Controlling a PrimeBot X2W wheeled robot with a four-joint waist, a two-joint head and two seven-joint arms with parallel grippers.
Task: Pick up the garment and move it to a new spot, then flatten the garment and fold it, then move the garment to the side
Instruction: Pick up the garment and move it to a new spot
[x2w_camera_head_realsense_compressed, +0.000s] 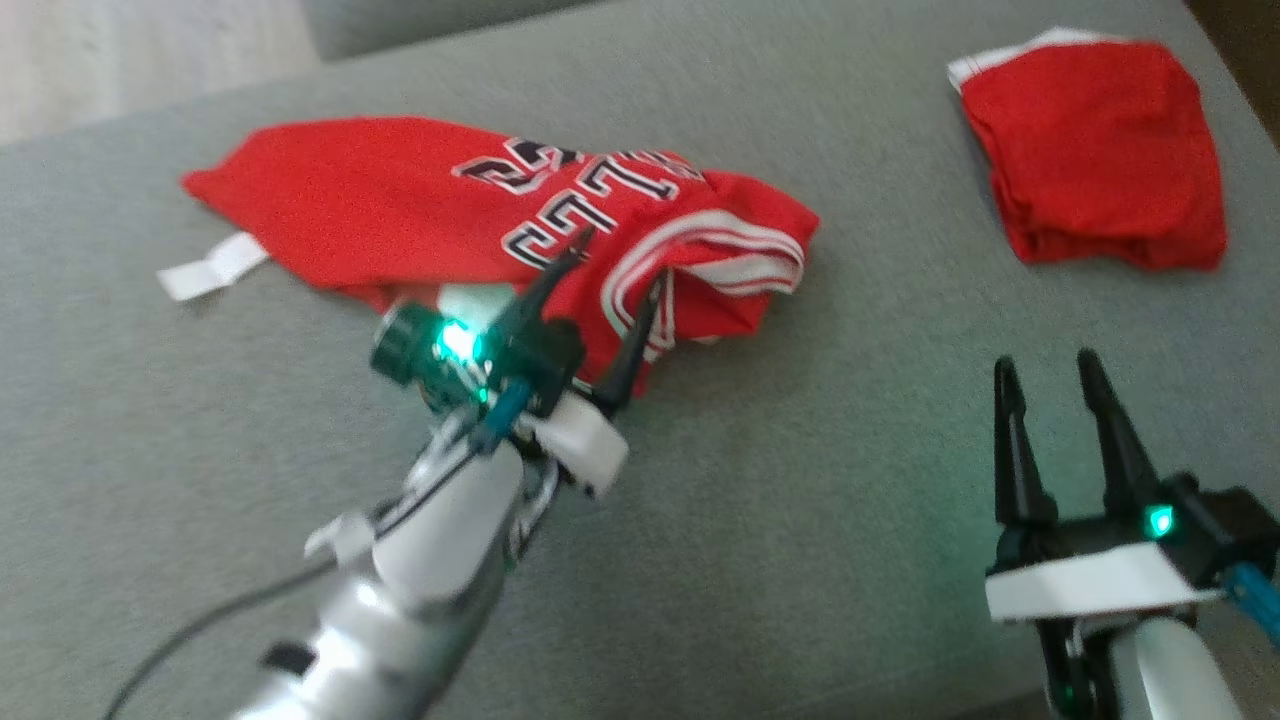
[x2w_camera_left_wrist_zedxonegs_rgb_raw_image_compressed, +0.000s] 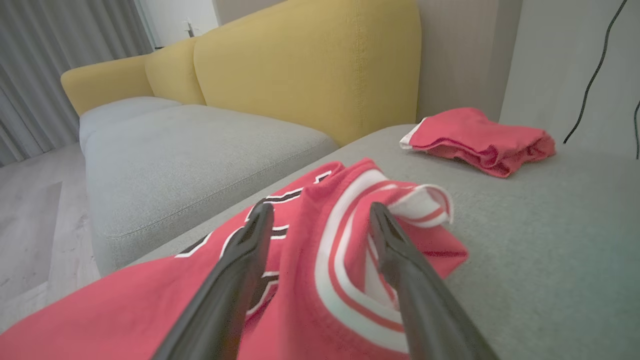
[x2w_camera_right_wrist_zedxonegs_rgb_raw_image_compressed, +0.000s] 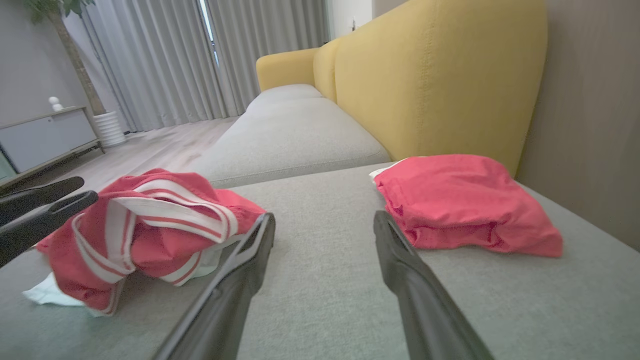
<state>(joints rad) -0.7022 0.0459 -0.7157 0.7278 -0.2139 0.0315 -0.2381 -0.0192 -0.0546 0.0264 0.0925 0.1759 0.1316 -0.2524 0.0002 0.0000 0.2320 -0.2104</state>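
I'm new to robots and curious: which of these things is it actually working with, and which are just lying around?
In the job:
crumpled red jersey
left gripper, open over it
right gripper, open above the grey cushion

Just lying about:
folded red garment, far right
yellow sofa back

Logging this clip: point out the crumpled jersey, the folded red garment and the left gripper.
crumpled jersey (x2w_camera_head_realsense_compressed: 350, 190), head view, plain red panel.
folded red garment (x2w_camera_head_realsense_compressed: 1100, 150), head view, top layer's middle.
left gripper (x2w_camera_head_realsense_compressed: 619, 260), head view, midway between fingertips.
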